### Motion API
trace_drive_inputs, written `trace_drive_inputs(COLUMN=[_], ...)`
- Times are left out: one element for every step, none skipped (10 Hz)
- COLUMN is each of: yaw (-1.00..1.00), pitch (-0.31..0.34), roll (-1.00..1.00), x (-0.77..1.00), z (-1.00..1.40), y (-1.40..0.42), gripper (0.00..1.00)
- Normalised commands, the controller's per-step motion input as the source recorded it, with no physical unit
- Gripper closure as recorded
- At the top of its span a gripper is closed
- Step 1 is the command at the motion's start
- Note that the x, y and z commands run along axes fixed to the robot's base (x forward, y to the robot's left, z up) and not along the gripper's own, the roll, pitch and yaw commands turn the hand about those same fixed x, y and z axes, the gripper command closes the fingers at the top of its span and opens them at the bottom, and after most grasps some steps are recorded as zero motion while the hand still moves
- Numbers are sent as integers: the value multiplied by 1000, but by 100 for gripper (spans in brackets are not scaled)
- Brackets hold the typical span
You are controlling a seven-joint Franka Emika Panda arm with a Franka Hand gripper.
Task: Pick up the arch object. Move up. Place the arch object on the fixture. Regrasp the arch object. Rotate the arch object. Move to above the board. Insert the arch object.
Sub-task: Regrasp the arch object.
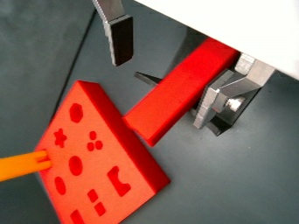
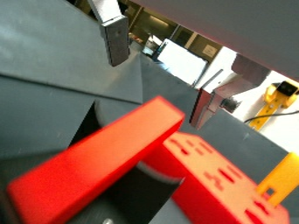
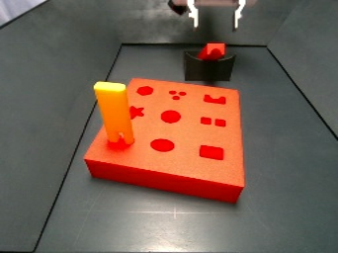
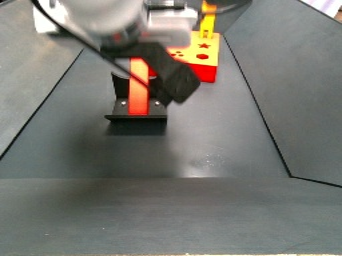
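The arch object (image 3: 212, 49) is a slim bright-red bar resting in the scoop of the small dark fixture (image 3: 209, 67), beyond the board's far edge. In both wrist views it runs between my fingers, and its near end stops short of the board (image 1: 100, 157). My gripper (image 1: 167, 87) is open above it. One finger (image 1: 118, 39) stands well clear of the bar, while the other finger (image 1: 222, 103) is close beside it. In a side view the gripper (image 3: 216, 18) hangs just over the bar's top end. The red-orange board (image 3: 165, 133) has shaped holes in its top face.
A yellow-topped orange peg (image 3: 113, 114) stands in the board's left corner and shows in a wrist view as an orange peg (image 1: 17, 166). Dark sloped walls enclose the grey floor (image 4: 201, 160). The fixture (image 4: 138, 120) sits on that floor behind the board (image 4: 201, 55).
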Motion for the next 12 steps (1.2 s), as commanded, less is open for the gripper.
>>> trace_drive_inputs(yaw=[5,0,25,25,24,23,22,22,22,22,22,22], pitch=[48,52,61,61,51,46,39,36,34,32,31,28], roll=[50,46,1000,1000,1000,1000,1000,1000,1000,1000,1000,1000], x=[-29,-27,0,6,-35,-62,-76,-63,-44,-23,-26,-30], z=[495,314,924,885,852,822,603,373,155,55,61,41], y=[2,2,-1000,-1000,-1000,-1000,-847,-664,-477,-282,-44,0], gripper=[0,0,0,0,0,0,0,0,0,0,0,0])
